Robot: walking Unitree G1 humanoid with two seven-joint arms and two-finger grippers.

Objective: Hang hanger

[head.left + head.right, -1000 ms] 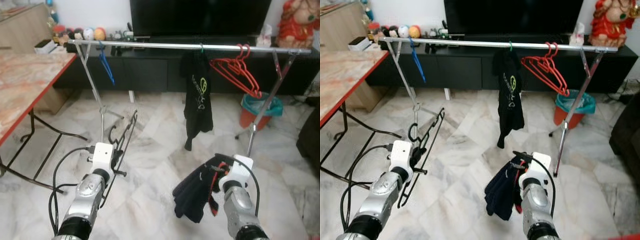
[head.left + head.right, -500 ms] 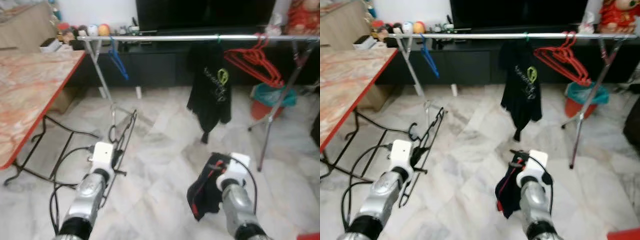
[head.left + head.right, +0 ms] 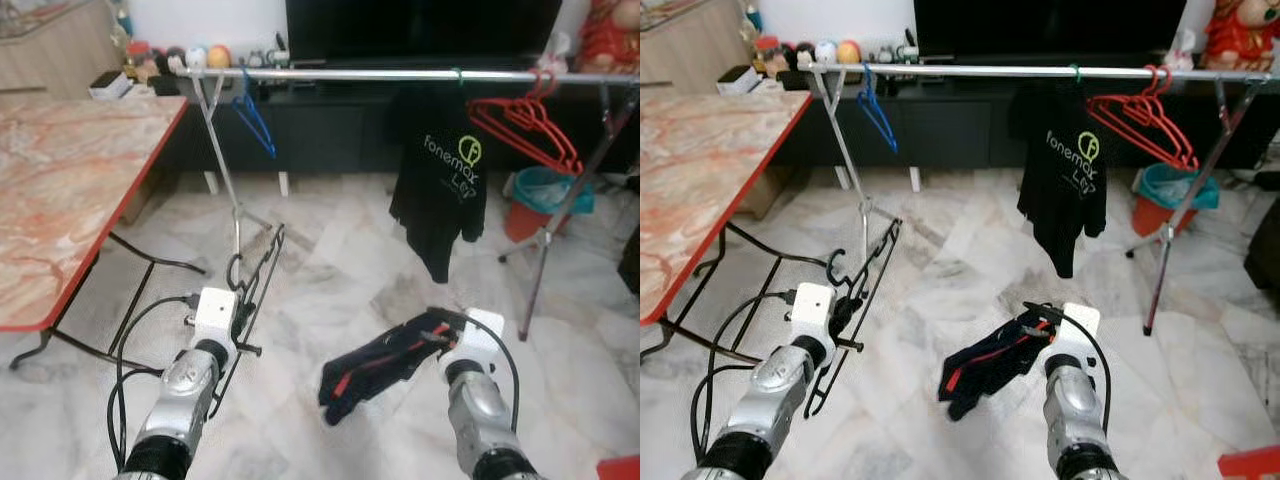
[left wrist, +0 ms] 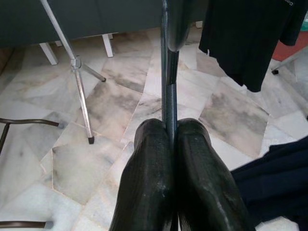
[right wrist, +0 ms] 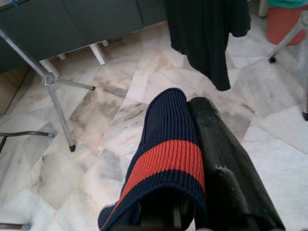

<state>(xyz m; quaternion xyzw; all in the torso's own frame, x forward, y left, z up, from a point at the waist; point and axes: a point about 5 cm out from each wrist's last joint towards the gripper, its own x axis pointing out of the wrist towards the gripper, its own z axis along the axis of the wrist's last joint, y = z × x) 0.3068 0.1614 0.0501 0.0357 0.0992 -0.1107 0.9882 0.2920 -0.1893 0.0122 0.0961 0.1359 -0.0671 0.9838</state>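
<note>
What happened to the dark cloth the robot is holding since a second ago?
The dark garment in the right pincer swung from hanging down to stretching out sideways toward the robot's left. The camera also shifted, so the rail only seems to have moved. The left pincer stays shut on the black hanger, and the black shirt and red hangers still hang on the rail.

Marble floor (image 3: 330,290): rack legs (image 3: 236,215) at 11 o'clock, orange bin (image 3: 538,200) at 2 o'clock, counter (image 3: 70,170) at 9.
</note>
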